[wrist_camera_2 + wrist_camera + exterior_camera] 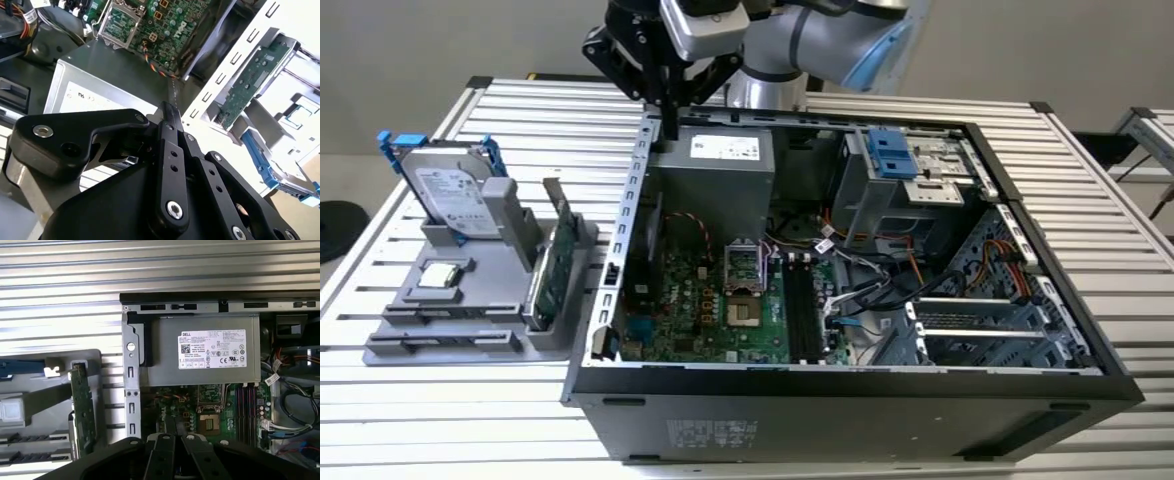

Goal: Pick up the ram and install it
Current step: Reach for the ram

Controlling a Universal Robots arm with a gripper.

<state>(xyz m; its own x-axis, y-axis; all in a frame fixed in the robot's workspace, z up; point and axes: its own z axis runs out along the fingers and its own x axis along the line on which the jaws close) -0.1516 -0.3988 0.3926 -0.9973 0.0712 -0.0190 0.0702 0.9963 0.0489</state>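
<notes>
Black gripper [670, 100] closed and empty above the rear corner of the open black computer case [854, 385].

A grey metal power supply box [720, 165] and a green motherboard [707, 300] are held inside the case. In the grey plastic holder [440, 345] at the exterior view's left, a silver hard drive with blue rails [454, 190] and a green expansion card [547, 285] are stood on edge. The closed fingertips (seen as a narrow strip) are pointed down at the case wall beside the power supply box.
</notes>
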